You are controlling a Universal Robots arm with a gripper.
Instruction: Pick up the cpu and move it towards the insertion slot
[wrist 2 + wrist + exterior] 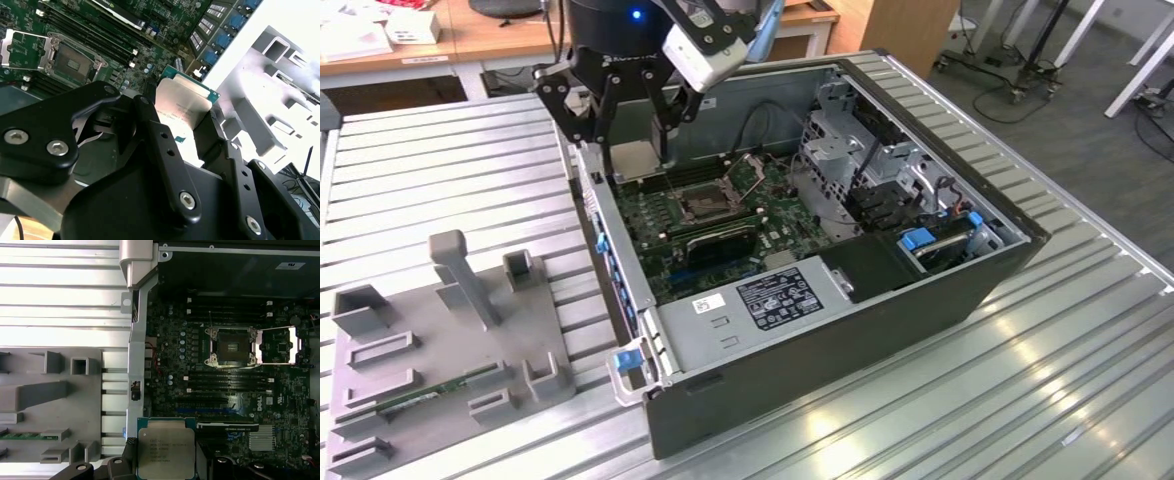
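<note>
My gripper (628, 150) is shut on the cpu (634, 160), a flat silvery-beige square chip, and holds it in the air over the open computer case's wall on the exterior view's left. Both wrist views show the cpu (185, 102) (165, 447) clamped by its edges between the black fingers (160, 135). The insertion slot (707, 205), a silver-framed socket with a dark centre, lies on the green motherboard some way from the chip. The insertion slot (232, 346) (72, 62) stands uncovered, with its hinged lid (280, 345) folded open beside it.
A grey plastic tray (440, 340) with recesses and upright posts sits on the ribbed metal table at the exterior view's left, with a green memory stick (434, 390) in it. The case wall (607, 250), power supply (774, 300) and drive cages (854, 160) surround the board.
</note>
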